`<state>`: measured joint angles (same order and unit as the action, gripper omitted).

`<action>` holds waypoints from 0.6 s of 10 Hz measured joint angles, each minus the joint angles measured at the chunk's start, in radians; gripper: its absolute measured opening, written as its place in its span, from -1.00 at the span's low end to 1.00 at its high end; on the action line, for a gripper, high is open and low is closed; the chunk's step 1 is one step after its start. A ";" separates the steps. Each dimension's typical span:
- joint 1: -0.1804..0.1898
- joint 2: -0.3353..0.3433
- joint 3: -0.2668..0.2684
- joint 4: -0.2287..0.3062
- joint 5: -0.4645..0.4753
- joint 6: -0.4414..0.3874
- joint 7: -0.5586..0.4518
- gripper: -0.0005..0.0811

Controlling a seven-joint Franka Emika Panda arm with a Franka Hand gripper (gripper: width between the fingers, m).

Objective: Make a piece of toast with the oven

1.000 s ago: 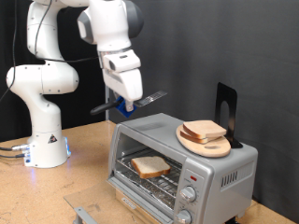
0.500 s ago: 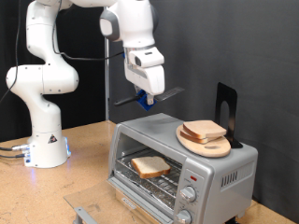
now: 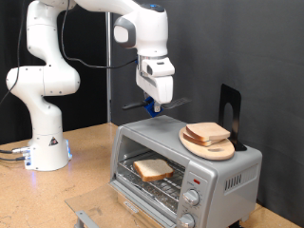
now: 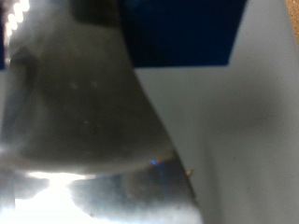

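The silver oven (image 3: 223, 180) stands at the exterior view's lower right with its door folded down. The piece of toast (image 3: 152, 169), a pale slice with a brown crust, lies on the wire rack inside. My gripper (image 3: 149, 106) hangs just above the oven's top near its back left corner. It is left of the board of bread and holds a black-handled spatula between its fingers. The wrist view is blurred, showing shiny metal (image 4: 75, 112) very close and a dark blue patch (image 4: 182, 33).
A round wooden board (image 3: 209, 145) with two more bread slices (image 3: 207, 133) rests on the oven's top. A black upright stand (image 3: 229, 112) is behind it. The arm's white base (image 3: 46, 142) sits on the wooden table (image 3: 85, 185) at the exterior view's left.
The gripper has swung towards the exterior view's right and now hangs over the oven's top. The toast and the board have not moved.
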<state>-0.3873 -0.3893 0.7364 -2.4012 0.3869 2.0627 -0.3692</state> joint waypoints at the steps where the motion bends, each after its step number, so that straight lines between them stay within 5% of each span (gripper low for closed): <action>1: -0.001 0.001 0.002 -0.011 0.003 0.021 0.007 0.22; 6: -0.021 0.038 0.021 -0.050 -0.016 0.100 0.045 0.22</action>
<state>-0.4082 -0.3516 0.7574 -2.4515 0.3711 2.1624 -0.3243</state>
